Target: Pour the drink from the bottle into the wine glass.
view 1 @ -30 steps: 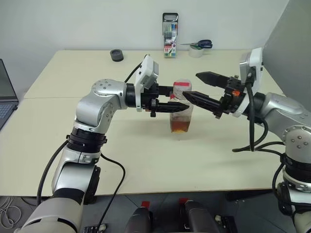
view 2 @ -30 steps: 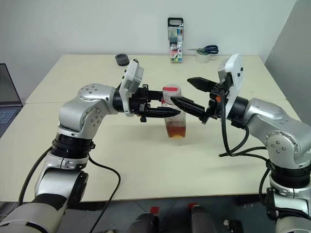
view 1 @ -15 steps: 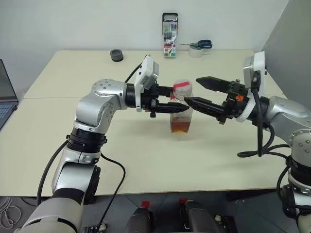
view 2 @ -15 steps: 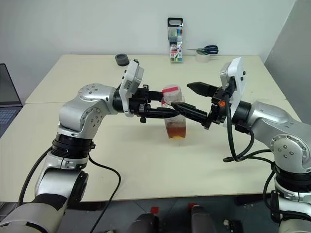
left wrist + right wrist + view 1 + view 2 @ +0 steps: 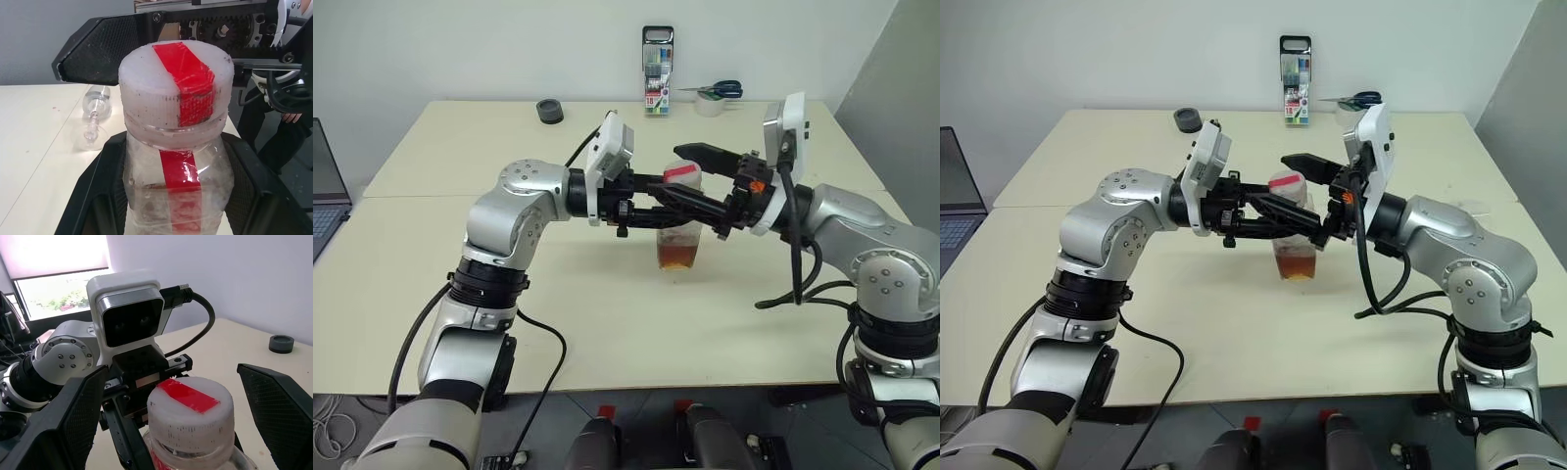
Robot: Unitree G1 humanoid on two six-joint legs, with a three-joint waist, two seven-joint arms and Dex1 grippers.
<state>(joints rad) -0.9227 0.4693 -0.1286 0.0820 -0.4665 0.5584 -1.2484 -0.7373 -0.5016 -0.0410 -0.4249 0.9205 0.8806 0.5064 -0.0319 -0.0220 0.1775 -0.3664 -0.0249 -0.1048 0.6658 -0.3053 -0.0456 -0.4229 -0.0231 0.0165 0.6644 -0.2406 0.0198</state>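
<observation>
One bottle (image 5: 679, 220), upright in the air above the desk (image 5: 607, 294), roughly a third full of drink (image 5: 677, 257): light, thin-walled, crushable. Left gripper (image 5: 677, 201) jaws clamp its shoulder. Right gripper (image 5: 683, 176) jaws spread wide around the ridged cap (image 5: 190, 409), the likely twist point.

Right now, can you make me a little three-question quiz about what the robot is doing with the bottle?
1. True or false: the bottle has its cap on.
2. Which gripper is shut on the bottle: left gripper or right gripper?
3. How does the wine glass sit on the table: A standing, B lying on its side, C held up in the air?

Key: 1 true. 2 the left gripper; the right one is open, with a finger on each side of the cap. 3 B.
</observation>
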